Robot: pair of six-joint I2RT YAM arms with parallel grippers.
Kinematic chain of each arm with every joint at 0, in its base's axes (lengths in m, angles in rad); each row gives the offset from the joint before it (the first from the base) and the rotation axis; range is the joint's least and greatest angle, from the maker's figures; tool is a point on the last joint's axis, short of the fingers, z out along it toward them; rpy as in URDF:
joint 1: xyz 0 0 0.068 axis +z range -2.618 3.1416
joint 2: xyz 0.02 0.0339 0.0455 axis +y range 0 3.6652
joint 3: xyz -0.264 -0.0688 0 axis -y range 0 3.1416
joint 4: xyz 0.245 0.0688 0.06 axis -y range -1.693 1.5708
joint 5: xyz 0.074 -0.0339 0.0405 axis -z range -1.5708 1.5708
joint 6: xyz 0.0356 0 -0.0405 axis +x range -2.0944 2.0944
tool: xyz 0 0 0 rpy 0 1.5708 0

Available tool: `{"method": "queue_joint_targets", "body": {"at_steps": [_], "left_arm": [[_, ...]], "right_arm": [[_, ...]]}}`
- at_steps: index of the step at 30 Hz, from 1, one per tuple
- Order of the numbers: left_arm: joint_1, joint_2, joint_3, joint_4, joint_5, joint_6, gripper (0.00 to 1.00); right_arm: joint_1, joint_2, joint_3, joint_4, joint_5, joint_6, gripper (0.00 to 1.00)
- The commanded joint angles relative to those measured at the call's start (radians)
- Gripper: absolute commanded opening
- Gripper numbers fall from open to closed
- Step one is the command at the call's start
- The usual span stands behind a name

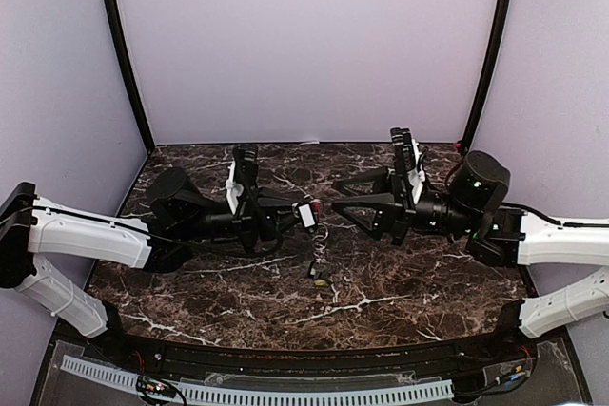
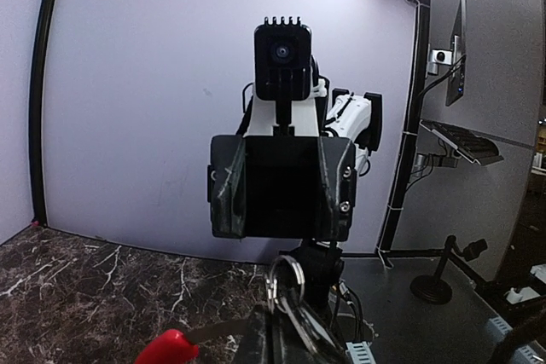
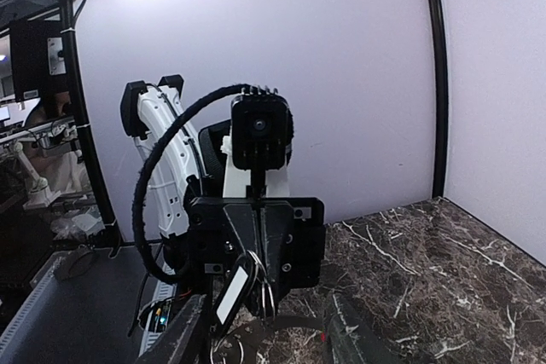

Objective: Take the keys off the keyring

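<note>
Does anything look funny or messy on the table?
No, the keys hang together on the keyring, which dangles in the air from the left gripper. Nothing looks broken.

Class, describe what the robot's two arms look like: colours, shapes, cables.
The left arm and right arm have white shells and black joints. Each wrist carries a black boxy camera. A braided black cable loops beside the left one.
</note>
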Motion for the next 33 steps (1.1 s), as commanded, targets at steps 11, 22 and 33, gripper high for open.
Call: {"method": "queue_joint_targets", "body": {"at_steps": [11, 22, 33], "left_arm": [[-0.005, -0.03, 0.038, -0.018, 0.097, -0.034, 0.0], [-0.004, -0.022, 0.043, -0.024, 0.113, -0.036, 0.0], [-0.002, -0.029, 0.009, -0.042, 0.076, -0.029, 0.31]], "right_arm": [[-0.031, 0.105, 0.091, -0.078, -0.212, 0.002, 0.24], [-0.032, 0.124, 0.08, -0.032, -0.228, 0.009, 0.0], [-0.031, 0.049, -0.015, 0.01, -0.071, -0.032, 0.0]]}}
